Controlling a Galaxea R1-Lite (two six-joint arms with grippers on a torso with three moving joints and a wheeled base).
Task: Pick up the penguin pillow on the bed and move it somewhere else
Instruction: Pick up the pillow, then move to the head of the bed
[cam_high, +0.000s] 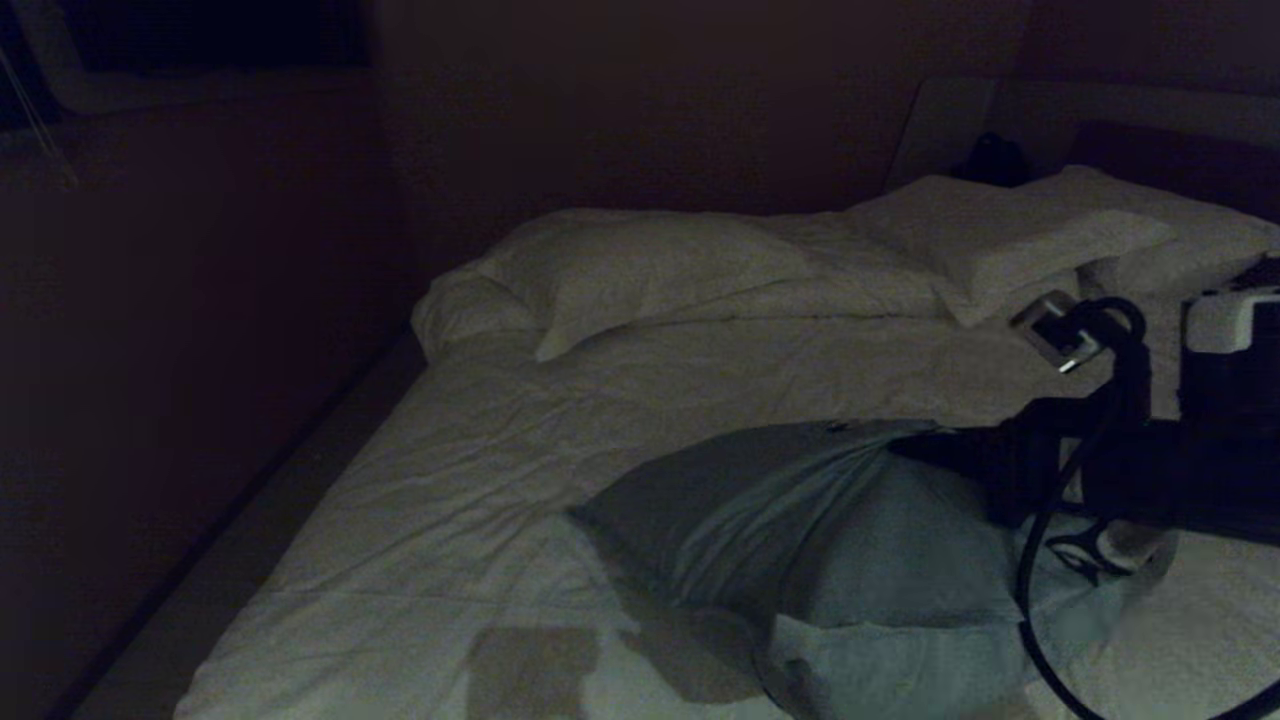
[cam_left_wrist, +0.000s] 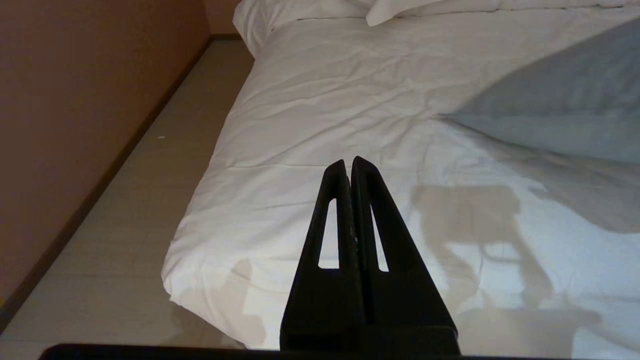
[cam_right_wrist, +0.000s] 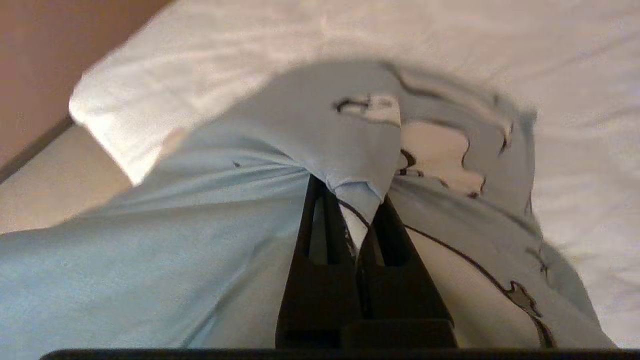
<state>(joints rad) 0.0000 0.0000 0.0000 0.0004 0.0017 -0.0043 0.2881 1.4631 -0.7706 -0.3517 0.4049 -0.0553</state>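
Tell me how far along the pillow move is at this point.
Done: the right gripper is shut on a bunched fold of the penguin pillow, pulling one end up off the bed. In hand: the lift, with the pillow's far corner sagging onto the duvet. Left: carrying it elsewhere and releasing. The left gripper hangs shut and empty above the bed's corner.

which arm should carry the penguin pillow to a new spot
Right. The right gripper is shut on a pinch of the penguin pillow. The left gripper is shut, empty, hanging near the bed edge.
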